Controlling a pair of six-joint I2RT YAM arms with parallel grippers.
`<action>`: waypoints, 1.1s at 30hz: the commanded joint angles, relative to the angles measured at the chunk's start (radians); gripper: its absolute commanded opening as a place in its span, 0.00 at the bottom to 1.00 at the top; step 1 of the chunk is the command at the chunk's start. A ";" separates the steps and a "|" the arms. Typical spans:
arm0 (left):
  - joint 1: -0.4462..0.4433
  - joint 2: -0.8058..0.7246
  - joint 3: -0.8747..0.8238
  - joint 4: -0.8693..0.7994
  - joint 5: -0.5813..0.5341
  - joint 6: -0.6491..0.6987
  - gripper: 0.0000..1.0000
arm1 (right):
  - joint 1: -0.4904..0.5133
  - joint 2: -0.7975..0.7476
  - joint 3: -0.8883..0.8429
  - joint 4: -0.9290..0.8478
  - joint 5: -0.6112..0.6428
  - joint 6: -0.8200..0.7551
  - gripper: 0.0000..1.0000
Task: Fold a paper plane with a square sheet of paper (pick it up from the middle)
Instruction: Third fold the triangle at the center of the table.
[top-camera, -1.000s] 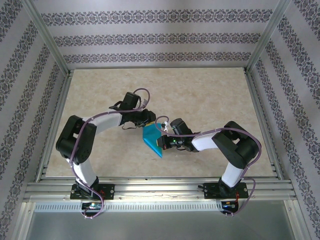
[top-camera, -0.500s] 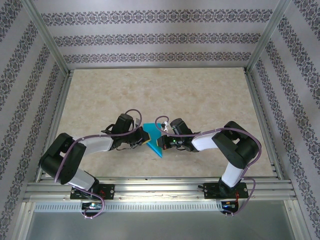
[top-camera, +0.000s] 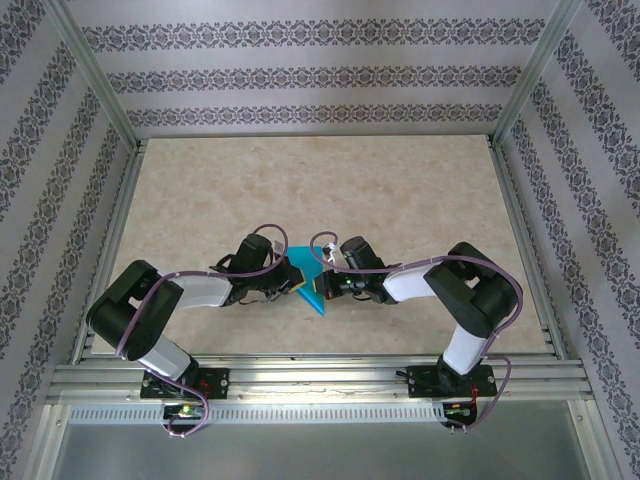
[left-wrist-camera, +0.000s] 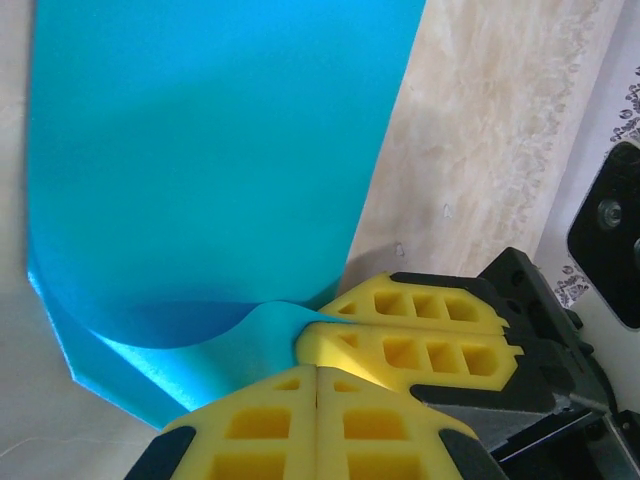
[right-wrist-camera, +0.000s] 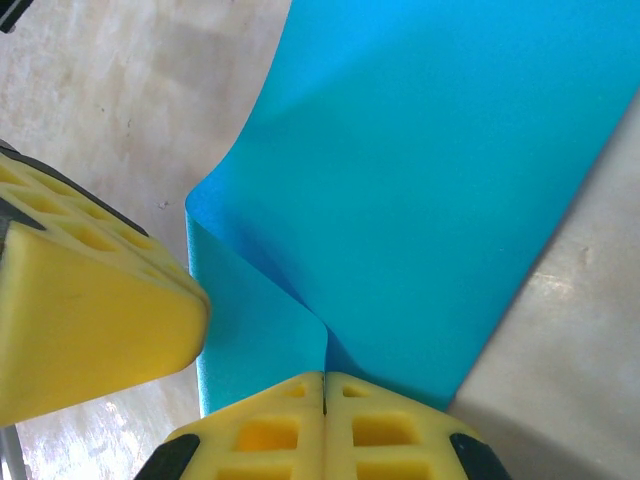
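Left claw (left-wrist-camera: 317, 385) is pinched tight, but not on the teal paper (left-wrist-camera: 210, 160). Right claw (right-wrist-camera: 324, 392) clamps it, fingers together

This is a robot test cell in a lab or workshop rather than a home. An aluminium frame (top-camera: 95, 85) of bolted profiles boxes in a beige, stone-patterned surface (top-camera: 400, 190). The wall panels (top-camera: 300, 75) carry striped ornamental wallpaper, hung like a backdrop. A left arm (top-camera: 190, 292) and a right arm (top-camera: 440, 282) are bolted to a slotted rail (top-camera: 320, 375) along the near edge.
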 joint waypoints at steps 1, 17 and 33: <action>-0.014 0.014 -0.015 0.023 -0.012 -0.004 0.00 | 0.006 0.012 0.008 -0.052 0.043 -0.022 0.00; -0.019 0.056 -0.025 0.002 -0.027 0.027 0.00 | 0.006 0.009 0.008 -0.066 0.047 -0.029 0.00; -0.021 0.107 -0.022 -0.063 -0.045 0.086 0.00 | 0.003 -0.069 0.033 -0.095 0.007 -0.001 0.15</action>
